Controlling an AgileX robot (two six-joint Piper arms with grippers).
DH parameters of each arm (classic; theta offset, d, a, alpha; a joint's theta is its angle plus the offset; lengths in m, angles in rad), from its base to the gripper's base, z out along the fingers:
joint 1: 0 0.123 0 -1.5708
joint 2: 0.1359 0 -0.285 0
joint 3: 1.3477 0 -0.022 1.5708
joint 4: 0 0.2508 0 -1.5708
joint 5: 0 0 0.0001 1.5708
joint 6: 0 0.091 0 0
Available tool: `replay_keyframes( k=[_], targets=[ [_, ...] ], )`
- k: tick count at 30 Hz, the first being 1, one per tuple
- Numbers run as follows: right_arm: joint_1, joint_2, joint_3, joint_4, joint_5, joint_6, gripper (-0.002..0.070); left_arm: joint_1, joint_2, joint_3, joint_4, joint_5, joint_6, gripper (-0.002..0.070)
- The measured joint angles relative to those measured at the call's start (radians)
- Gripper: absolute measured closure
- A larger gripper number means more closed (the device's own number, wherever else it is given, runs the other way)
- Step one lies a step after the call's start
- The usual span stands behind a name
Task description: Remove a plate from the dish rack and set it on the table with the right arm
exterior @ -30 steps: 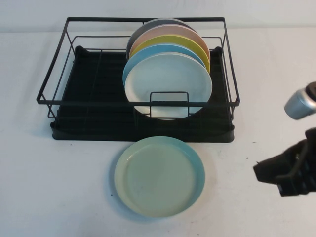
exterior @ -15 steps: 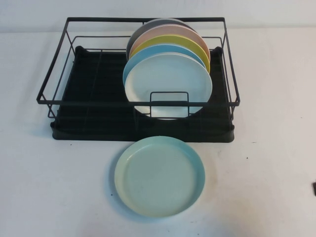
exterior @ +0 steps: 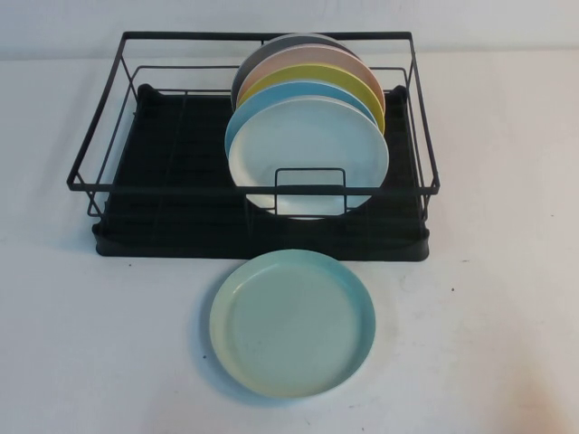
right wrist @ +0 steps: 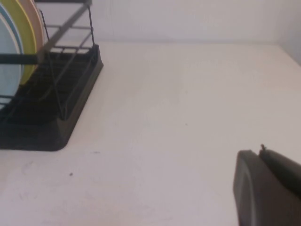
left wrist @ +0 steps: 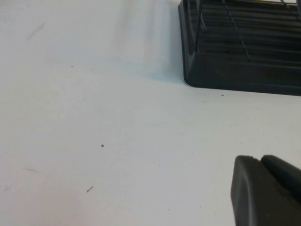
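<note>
The pale mint-green plate [exterior: 292, 323] lies flat on the white table [exterior: 90, 344], just in front of the black dish rack [exterior: 181, 237]. Neither arm shows in the high view. My right gripper [right wrist: 260, 151] shows only in the right wrist view; it is shut and empty, low over bare table to the right of the rack's corner [right wrist: 47, 127]. My left gripper [left wrist: 260, 159] shows only in the left wrist view; it is shut and empty, low over bare table near the rack's other corner [left wrist: 235, 70].
Several plates stand upright in the rack's right half: a white one [exterior: 308, 149] in front, then sky-blue [exterior: 262, 101], yellow-green [exterior: 312, 77], pink [exterior: 308, 59] and grey [exterior: 271, 45]. The rack's left half holds nothing.
My right arm, at the right edge of the high view a second ago, has drawn back out of that view. The mint-green plate has not moved.
</note>
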Motion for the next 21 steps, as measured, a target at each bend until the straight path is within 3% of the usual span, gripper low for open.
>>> replay_keyframes(
  k=[4,21],
  targets=[
    [-0.001,-0.092,0.004,-0.002,0.046,0.000,0.0694,0.000,0.000,0.000,0.000,0.000,0.000,0.0679],
    [-0.001,-0.096,0.007,-0.065,0.138,0.020,0.0694,0.000,0.000,0.000,0.000,0.000,0.000,0.0679]
  ],
)
